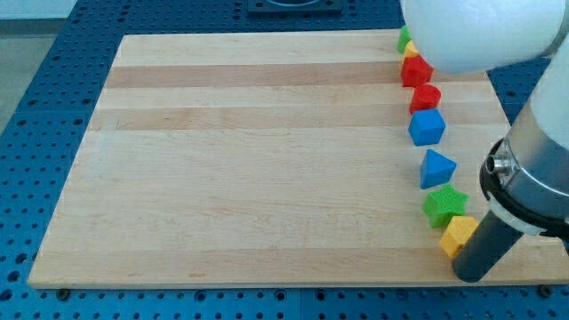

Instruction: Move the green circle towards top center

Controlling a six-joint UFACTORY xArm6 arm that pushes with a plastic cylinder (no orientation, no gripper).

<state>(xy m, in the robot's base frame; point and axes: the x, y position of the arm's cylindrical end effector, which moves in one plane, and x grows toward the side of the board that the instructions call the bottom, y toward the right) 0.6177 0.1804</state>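
Currently on the wooden board (pixel 267 160), all blocks sit in one column near the right edge, far to near:

- green block (pixel 404 39), far right corner, mostly hidden by the white arm housing (pixel 480 31); shape can't be told, so whether it's the task's green circle is uncertain.
- yellow block (pixel 411 52), just a sliver, touching the green one.
- red block (pixel 416 71), angular; shape unclear.
- red block no. 2 (pixel 426 97), rounded-ish, just near of the first.
- blue cube (pixel 427 127).
- blue triangle (pixel 436 168).
- green star (pixel 444 205).
- yellow block no. 2 (pixel 458 236), angular, touching the star's near side.

My tip (pixel 468 276): dark rod, lower end at the near right edge of the board, just beside yellow block no. 2, approx. touching it; well apart from the far green block. No hand or jaws fitted, so nothing grasped.
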